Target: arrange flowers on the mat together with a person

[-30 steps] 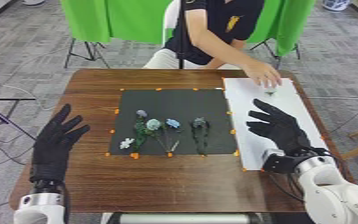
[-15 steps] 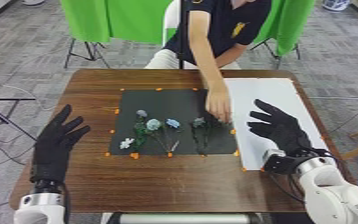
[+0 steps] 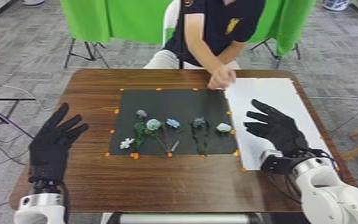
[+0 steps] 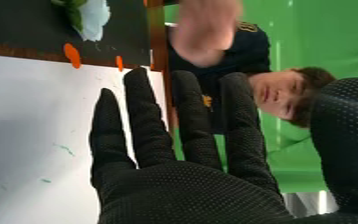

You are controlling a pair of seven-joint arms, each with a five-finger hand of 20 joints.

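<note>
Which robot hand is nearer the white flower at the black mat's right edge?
Right. Right hand is right of the white flower, over the white sheet; left hand is left of the mat.

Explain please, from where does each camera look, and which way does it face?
Head view: on the robot's head, facing forward and down at the table; left hand, right hand and person's hand show.
Right wrist view: on the right arm's wrist, facing past the right hand, over the sheet, toward the person's side; person's hand blurred.
Both share: right hand, person's hand, mat, sheet.
</note>
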